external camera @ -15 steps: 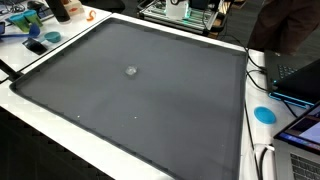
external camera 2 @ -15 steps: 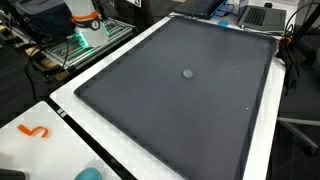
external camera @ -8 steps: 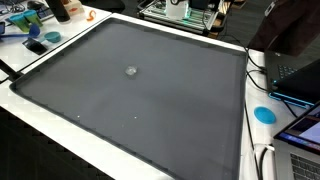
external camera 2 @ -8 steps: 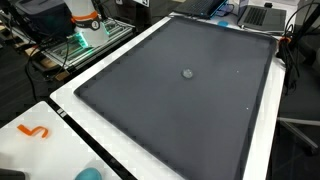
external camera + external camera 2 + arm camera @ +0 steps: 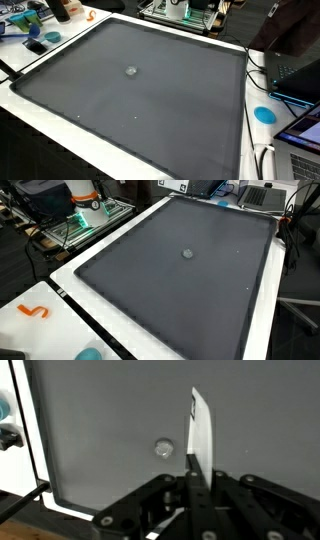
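Note:
In the wrist view my gripper (image 5: 197, 465) is shut on a thin white flat piece (image 5: 201, 425), shaped like a plastic knife blade, which sticks out beyond the fingertips. It hangs over a large dark grey mat (image 5: 260, 420). A small round grey object (image 5: 163, 448) lies on the mat just left of the white piece, apart from it. Both exterior views show the mat (image 5: 150, 100) (image 5: 190, 280) and the small round object (image 5: 131, 70) (image 5: 187, 253). The arm's white base appears in them, but the gripper does not.
A white table border (image 5: 40, 110) (image 5: 110, 245) frames the mat. A blue disc lies on it, and an orange hook-shaped piece (image 5: 35, 311) lies on the neighbouring table. Laptops (image 5: 262, 194) and cables (image 5: 262, 160) sit at one end, and a cluttered cart (image 5: 80, 220) stands beside the table.

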`<state>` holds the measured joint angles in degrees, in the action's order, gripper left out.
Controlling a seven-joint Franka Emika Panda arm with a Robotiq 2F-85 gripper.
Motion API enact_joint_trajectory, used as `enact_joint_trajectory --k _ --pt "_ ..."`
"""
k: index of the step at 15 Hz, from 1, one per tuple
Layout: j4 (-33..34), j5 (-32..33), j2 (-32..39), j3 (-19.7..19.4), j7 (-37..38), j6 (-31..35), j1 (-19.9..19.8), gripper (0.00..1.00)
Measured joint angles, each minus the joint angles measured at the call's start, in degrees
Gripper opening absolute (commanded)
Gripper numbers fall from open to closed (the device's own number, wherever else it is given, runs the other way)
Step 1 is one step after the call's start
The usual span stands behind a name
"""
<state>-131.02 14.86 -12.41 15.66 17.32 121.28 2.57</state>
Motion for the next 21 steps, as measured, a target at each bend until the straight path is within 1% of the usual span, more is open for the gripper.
enact_joint_trajectory --k 3,6,10,11,13,18,19,21 --pt "6.1 7.78 7.68 0.26 4.42 -0.12 0.07 0.01" --pt "11.62 11.49 13.89 -0.9 5.12 -0.16 0.86 0.01" --pt "18.02 13.09 20.01 -3.47 5.12 -0.08 2.85 0.01" --pt "19.35 13.32 21.26 -4.12 5.12 -0.06 3.41 0.04" --pt "21.57 13.5 23.4 -5.25 5.12 0.0 4.3 0.04" --pt "23.06 13.55 24.81 -5.64 5.12 0.0 4.69 0.04" --pt "23.06 13.55 24.81 -5.67 5.12 0.0 4.74 0.01" --pt "23.07 13.55 24.83 -6.02 5.12 0.0 5.04 0.01"
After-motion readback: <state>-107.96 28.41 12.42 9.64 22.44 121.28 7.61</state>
